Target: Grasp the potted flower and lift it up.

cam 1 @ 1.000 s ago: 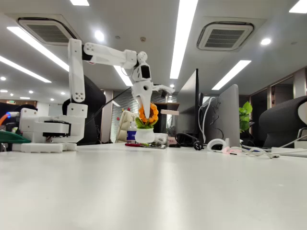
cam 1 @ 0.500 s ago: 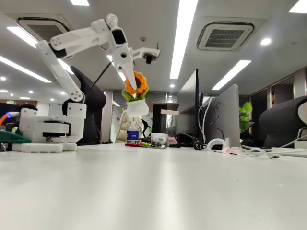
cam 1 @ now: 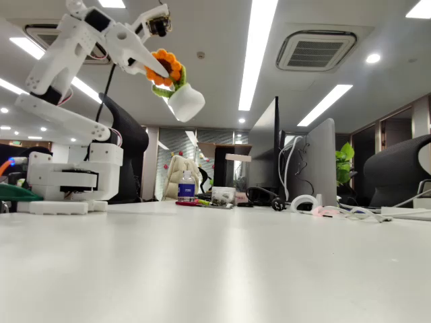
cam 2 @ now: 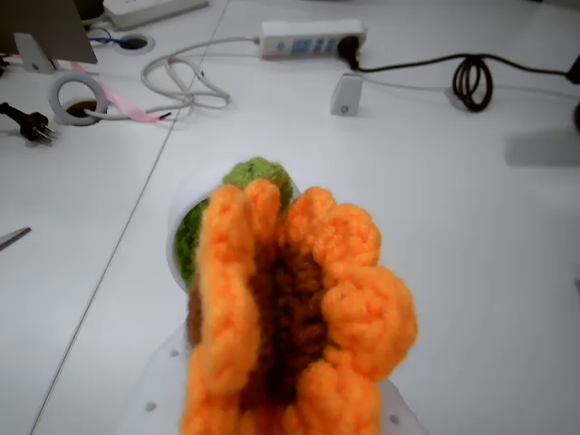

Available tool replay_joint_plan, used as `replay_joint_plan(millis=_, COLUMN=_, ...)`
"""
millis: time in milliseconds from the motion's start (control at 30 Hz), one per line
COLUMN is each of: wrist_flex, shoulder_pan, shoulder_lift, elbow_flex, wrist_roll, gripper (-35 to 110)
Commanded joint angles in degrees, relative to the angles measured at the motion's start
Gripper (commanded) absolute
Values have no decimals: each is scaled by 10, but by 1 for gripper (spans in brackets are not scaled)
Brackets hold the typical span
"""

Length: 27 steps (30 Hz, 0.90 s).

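The potted flower, a crocheted sunflower with orange petals, green leaves and a rounded white pot, hangs high above the table in the fixed view, tilted with the pot pointing down to the right. My white gripper is shut on the flower head. In the wrist view the orange petals and brown centre of the potted flower sit squeezed together close to the lens, with green leaves and the pot's white rim behind. My fingers are mostly hidden by the petals there.
The arm's white base stands at the table's far left. At the back are a small bottle, monitors and cables. The wrist view looks down on a power strip, cords and a tape roll.
The arm has swung up and to the left, carrying the potted flower from the table surface to high in the air. The pot now tilts outward.
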Motion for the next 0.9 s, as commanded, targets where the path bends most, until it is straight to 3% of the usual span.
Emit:
replay_joint_plan(millis=0, wrist_flex=-23, shoulder_pan=-9, shoulder_lift=45, elbow_flex=-5, wrist_roll=-16, gripper=0)
replay_joint_plan(millis=533, wrist_flex=-54, shoulder_pan=27, shoulder_lift=120, elbow_flex=-54, wrist_roll=-54, gripper=0)
replay_joint_plan(millis=867, wrist_flex=4, shoulder_pan=30, shoulder_lift=120, elbow_flex=-145, wrist_roll=-57, gripper=0)
